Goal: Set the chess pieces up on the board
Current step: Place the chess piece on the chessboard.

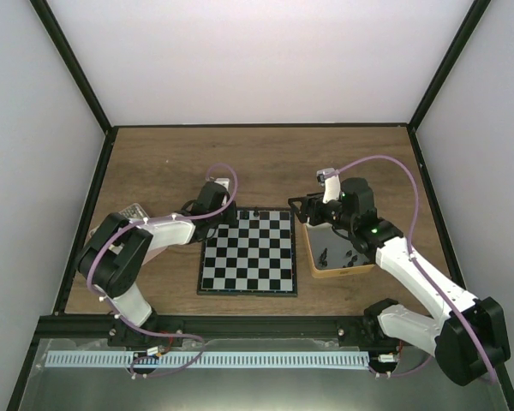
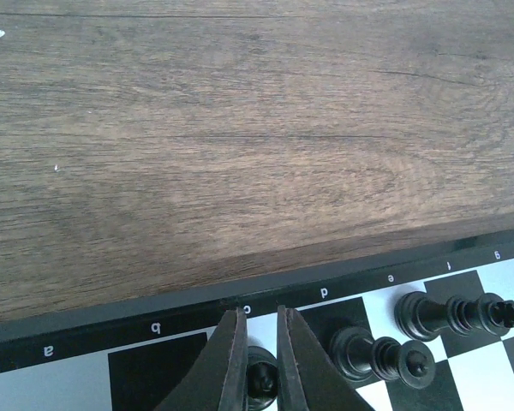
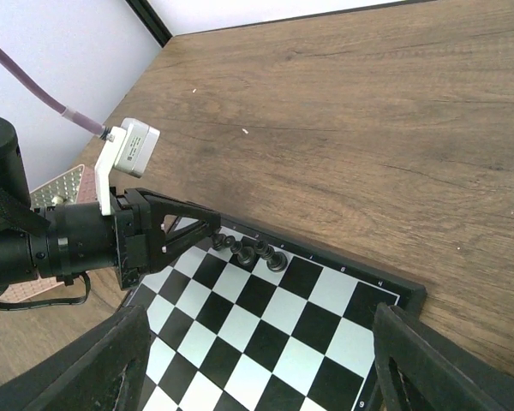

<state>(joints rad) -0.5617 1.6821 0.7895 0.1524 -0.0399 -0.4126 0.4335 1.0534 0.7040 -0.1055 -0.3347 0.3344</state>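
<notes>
On the far row of the board (image 1: 240,265), mid-table: three chess pieces (image 2: 381,355). One piece (image 2: 259,383) apparently pinched in the left gripper (image 2: 259,315). Right gripper (image 3: 261,318) spread wide above the board's far right corner, beside a tin (image 1: 338,272).

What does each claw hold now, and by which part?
The left claw grips a black chess piece by its sides; how high cannot be told. The right claw is open and empty.
</notes>
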